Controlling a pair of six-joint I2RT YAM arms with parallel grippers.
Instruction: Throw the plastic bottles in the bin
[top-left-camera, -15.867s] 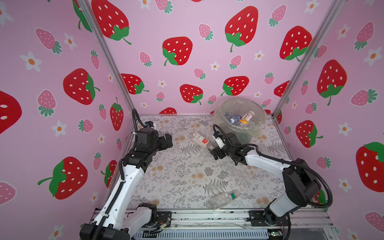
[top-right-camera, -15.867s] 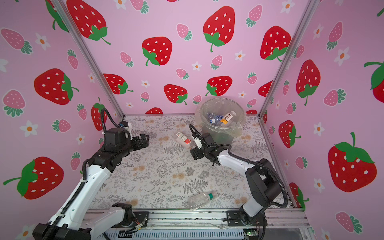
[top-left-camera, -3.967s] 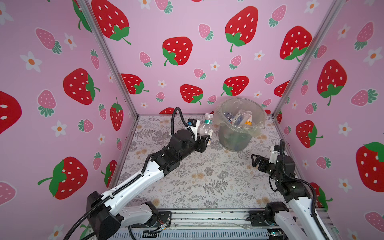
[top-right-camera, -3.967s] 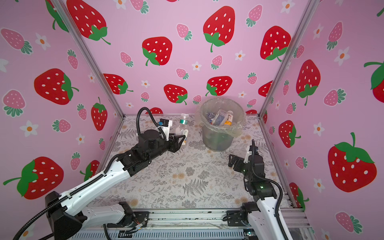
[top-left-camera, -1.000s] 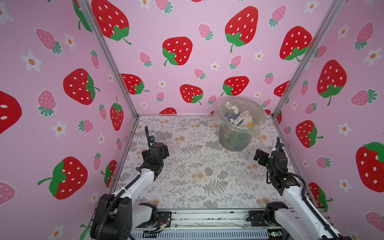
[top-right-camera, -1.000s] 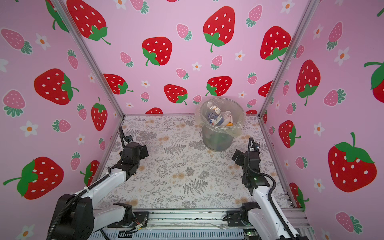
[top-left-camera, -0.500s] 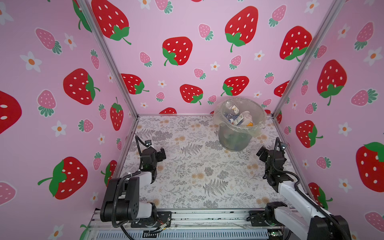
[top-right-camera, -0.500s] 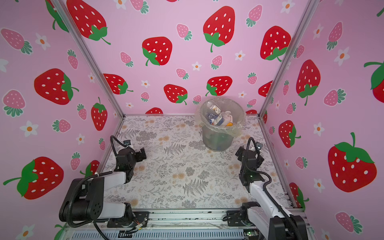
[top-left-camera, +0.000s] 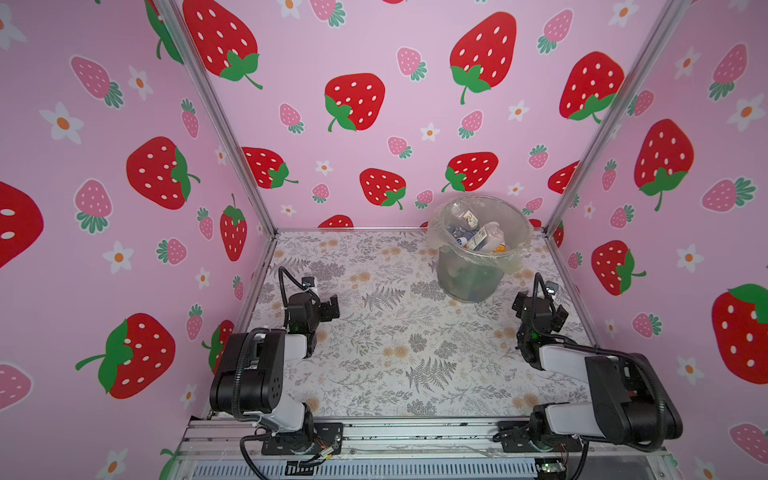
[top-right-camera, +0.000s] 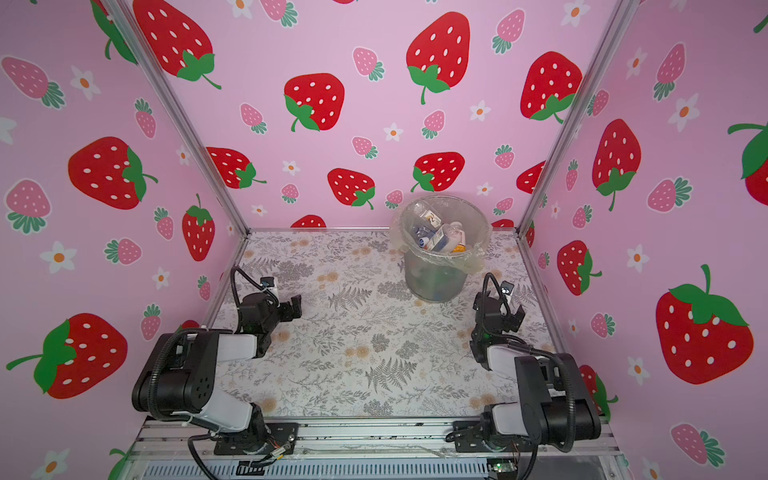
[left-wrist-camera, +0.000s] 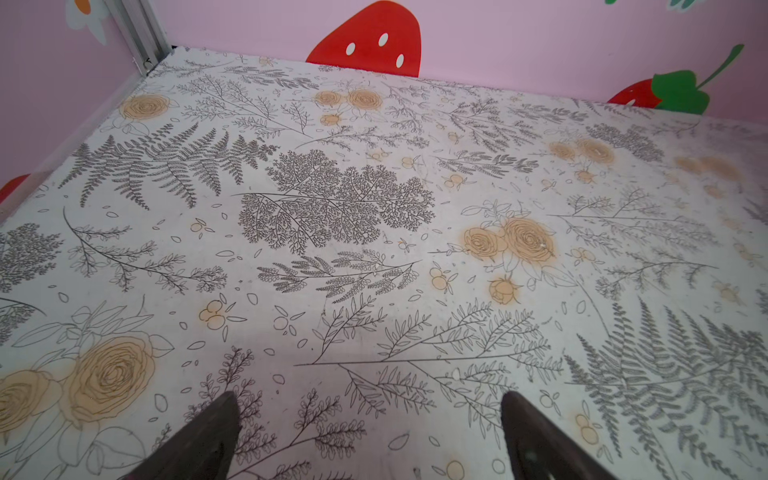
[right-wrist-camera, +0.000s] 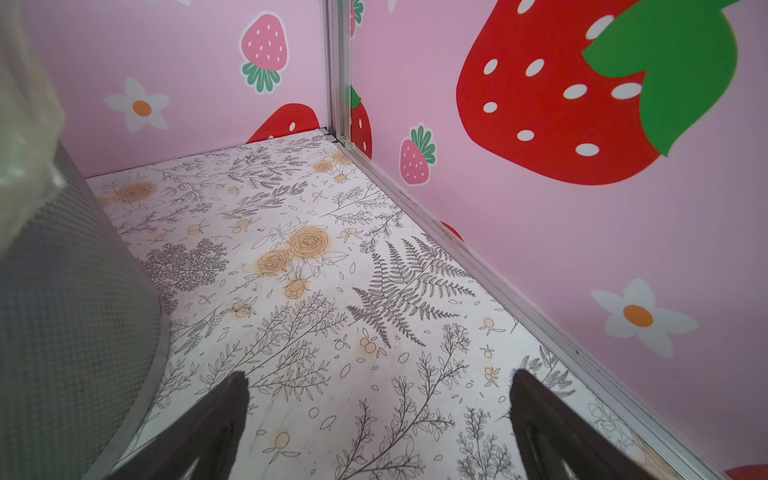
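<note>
The bin (top-left-camera: 469, 284) is seen as translucent grey plastic with a fine grid texture, lined by a glossy, crinkled clear bag (top-left-camera: 517, 257), while the table (top-left-camera: 395, 345) is covered by a matt printed sheet and framed by brushed metal posts (top-left-camera: 221, 124).

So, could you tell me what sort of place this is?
Probably a robot test booth: strawberry-print walls on a metal frame enclose a floral table, with two robot arms mounted at its front and a bin.

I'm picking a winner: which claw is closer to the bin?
The right claw, just beside the bin; the left claw sits far across the table.
</note>
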